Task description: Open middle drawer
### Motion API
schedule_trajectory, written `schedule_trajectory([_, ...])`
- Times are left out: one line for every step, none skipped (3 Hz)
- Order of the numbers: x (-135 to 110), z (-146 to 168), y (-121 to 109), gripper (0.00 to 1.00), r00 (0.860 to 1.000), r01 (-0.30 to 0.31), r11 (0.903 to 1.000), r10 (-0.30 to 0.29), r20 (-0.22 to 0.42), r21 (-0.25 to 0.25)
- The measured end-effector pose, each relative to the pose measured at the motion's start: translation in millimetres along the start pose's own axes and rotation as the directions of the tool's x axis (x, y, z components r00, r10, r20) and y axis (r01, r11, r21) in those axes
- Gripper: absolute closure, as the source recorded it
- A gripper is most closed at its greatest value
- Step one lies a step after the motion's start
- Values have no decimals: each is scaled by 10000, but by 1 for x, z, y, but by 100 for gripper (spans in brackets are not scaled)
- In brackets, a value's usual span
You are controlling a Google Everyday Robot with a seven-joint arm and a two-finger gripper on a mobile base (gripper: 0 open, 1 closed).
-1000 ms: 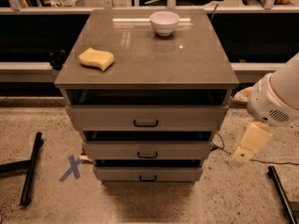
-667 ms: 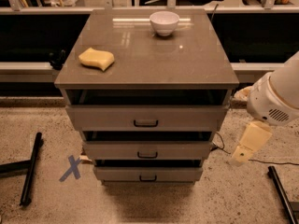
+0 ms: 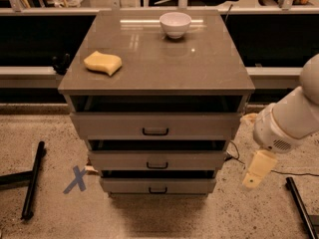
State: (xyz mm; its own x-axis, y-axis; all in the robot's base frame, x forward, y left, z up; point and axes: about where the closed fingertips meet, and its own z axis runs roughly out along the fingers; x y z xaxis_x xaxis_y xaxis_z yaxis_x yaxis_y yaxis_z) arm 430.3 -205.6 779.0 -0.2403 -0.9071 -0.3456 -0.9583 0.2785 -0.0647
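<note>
The middle drawer (image 3: 157, 160) is the second of three in the grey-taupe cabinet, with a small dark loop handle (image 3: 157, 166) at its centre. It sits between the top drawer (image 3: 155, 125) and the bottom drawer (image 3: 157, 185). My gripper (image 3: 258, 169) hangs to the right of the cabinet, at about the height of the middle drawer and apart from it, cream-coloured and pointing down toward the floor. My white arm (image 3: 291, 116) reaches in from the right edge.
On the cabinet top (image 3: 199, 63) lie a yellow sponge (image 3: 102, 62) at the left and a white bowl (image 3: 175, 24) at the back. A blue tape X (image 3: 76, 179) marks the floor at the left. Black bars lie on the floor at left (image 3: 33, 179) and right (image 3: 300, 204).
</note>
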Motion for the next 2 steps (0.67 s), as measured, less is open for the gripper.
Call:
schedule_trajectory([16,50,-1,0,9966,818,9962,-820,-42,-313])
schedule_trajectory([36,120,-3,0,9950,963,9901,-983,-151,-1020])
